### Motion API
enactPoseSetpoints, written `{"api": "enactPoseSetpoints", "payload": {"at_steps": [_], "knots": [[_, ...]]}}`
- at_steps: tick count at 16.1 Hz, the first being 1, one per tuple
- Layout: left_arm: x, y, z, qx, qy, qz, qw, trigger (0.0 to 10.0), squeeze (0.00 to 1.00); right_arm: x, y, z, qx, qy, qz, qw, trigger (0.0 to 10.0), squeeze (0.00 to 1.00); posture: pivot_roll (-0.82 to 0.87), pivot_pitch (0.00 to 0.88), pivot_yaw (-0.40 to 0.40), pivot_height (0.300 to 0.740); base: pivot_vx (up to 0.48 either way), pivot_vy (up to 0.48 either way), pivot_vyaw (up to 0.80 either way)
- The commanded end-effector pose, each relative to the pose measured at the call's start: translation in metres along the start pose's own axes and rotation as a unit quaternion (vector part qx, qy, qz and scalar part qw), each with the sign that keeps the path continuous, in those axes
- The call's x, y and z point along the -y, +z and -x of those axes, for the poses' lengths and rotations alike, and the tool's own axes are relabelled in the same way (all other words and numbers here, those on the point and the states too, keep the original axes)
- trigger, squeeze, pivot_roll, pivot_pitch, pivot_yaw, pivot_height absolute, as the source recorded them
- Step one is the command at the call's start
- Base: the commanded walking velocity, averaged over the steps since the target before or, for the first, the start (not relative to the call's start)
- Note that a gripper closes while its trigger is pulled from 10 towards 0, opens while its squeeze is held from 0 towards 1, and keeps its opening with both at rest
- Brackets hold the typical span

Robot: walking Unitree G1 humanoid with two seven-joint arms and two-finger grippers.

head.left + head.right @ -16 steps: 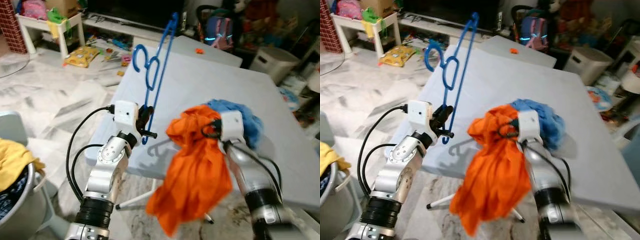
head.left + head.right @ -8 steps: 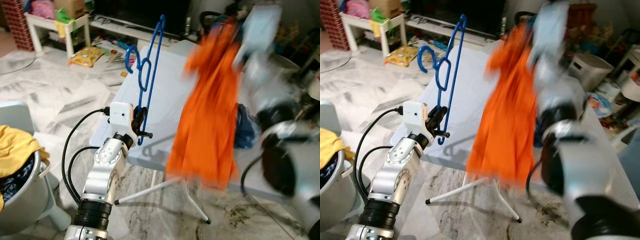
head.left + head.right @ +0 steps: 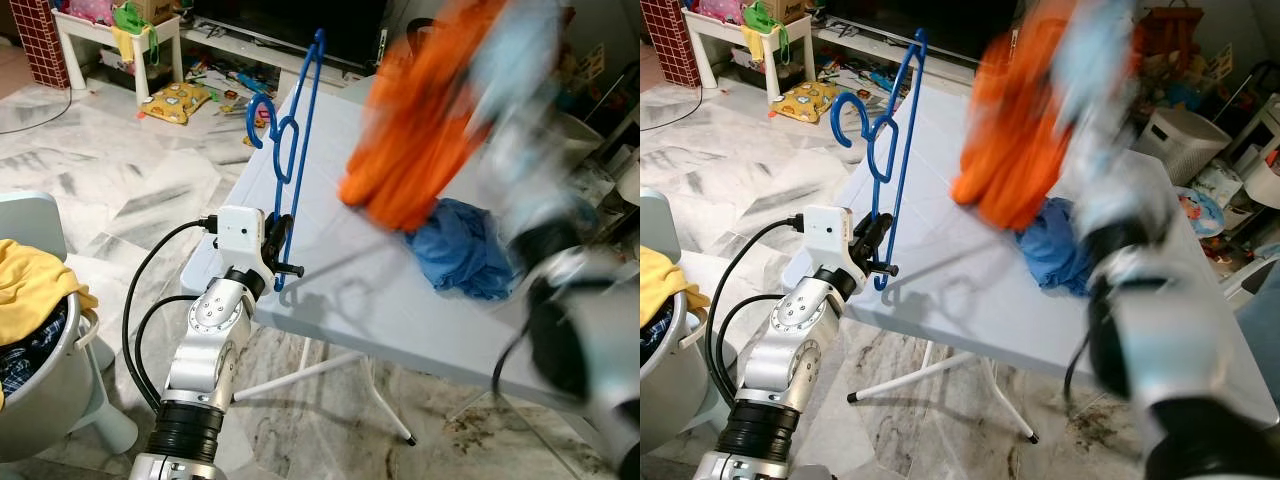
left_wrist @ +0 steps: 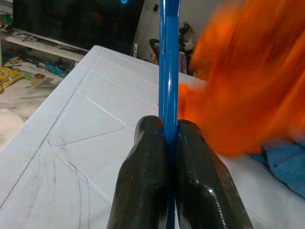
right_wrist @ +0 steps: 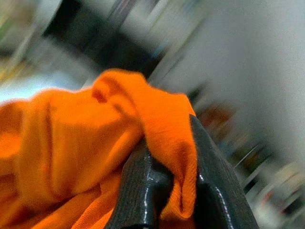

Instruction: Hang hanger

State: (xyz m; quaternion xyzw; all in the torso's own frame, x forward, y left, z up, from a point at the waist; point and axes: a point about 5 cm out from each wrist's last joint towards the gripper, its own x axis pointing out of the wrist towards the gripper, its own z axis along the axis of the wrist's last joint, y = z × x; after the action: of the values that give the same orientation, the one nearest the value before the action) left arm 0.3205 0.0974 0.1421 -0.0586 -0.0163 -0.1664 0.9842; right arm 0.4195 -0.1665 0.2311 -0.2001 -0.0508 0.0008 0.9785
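A blue plastic hanger [image 3: 300, 130] stands nearly upright over the near left corner of the grey folding table [image 3: 345, 265]. My left gripper [image 3: 283, 250] is shut on its lower bar, and in the left wrist view the two black fingers [image 4: 143, 162] pinch the blue bar [image 4: 169, 57]. An orange garment [image 3: 420, 130] swings high above the table, smeared by motion. In the right wrist view my right gripper [image 5: 169, 138] is shut on a fold of that orange cloth [image 5: 71, 143]. A crumpled blue garment [image 3: 465, 250] lies on the table under it.
A grey basket [image 3: 45, 400] holding yellow laundry [image 3: 30, 295] stands on a light-coloured chair at my left. Toys litter the marble floor beyond the table, beside a small white table [image 3: 100, 30]. A white storage box [image 3: 1170, 130] sits at the back right.
My right arm has swung the orange garment up from the table's front edge to high over the tabletop. The blue garment now lies uncovered. The left gripper still holds the hanger.
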Motion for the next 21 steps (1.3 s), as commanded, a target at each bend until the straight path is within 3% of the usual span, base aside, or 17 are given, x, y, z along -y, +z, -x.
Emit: {"api": "enactPoseSetpoints", "payload": {"at_steps": [1,3,6,8,9,12,15,17,21], "knots": [[0.011,0.001,-0.003,0.003,-0.017,-0.003,1.000,10.0,0.00,-0.015,-0.039,0.011,-0.091,0.087,0.015,0.992,10.0,1.00,0.25,0.000,-0.221,0.740,0.000,0.000,0.00],[0.011,0.000,-0.004,0.002,-0.020,-0.003,1.000,10.0,0.00,-0.040,-0.073,0.030,-0.128,0.192,0.044,0.972,10.0,1.00,0.25,0.000,-0.218,0.740,0.000,0.000,0.00],[0.011,0.000,-0.005,0.000,-0.023,-0.002,1.000,10.0,0.00,-0.031,-0.092,0.040,-0.155,0.193,0.033,0.968,10.0,1.00,0.25,0.000,-0.216,0.740,0.000,0.000,0.00],[0.013,-0.002,-0.004,-0.002,-0.026,-0.002,1.000,10.0,0.00,-0.010,-0.097,0.041,-0.162,0.131,0.033,0.978,10.0,1.00,0.25,0.000,-0.215,0.740,0.000,0.000,0.00],[0.013,-0.003,-0.004,-0.003,-0.026,-0.002,1.000,10.0,0.00,0.012,-0.090,0.037,-0.133,0.057,0.003,0.989,10.0,1.00,0.25,0.000,-0.214,0.740,0.000,0.000,0.00],[0.011,-0.007,-0.001,-0.013,-0.028,-0.001,1.000,10.0,0.00,0.040,-0.085,0.042,-0.083,0.002,-0.072,0.994,10.0,1.00,0.24,0.000,-0.209,0.740,0.000,0.000,0.00],[0.007,-0.015,0.006,-0.035,-0.023,-0.004,0.999,10.0,0.00,0.035,-0.095,0.061,-0.075,0.015,-0.112,0.991,10.0,1.00,0.23,0.000,-0.196,0.740,0.000,0.000,0.00],[0.008,-0.022,0.011,-0.050,-0.031,-0.013,0.998,10.0,0.00,0.018,-0.102,0.084,-0.066,0.047,-0.136,0.987,10.0,1.00,0.21,0.000,-0.186,0.740,0.000,0.000,0.00],[0.013,-0.019,0.007,-0.051,-0.057,-0.013,0.997,10.0,0.00,0.007,-0.093,0.113,-0.062,0.118,-0.195,0.972,10.0,1.00,0.19,0.000,-0.167,0.740,0.000,0.000,0.00]]}}
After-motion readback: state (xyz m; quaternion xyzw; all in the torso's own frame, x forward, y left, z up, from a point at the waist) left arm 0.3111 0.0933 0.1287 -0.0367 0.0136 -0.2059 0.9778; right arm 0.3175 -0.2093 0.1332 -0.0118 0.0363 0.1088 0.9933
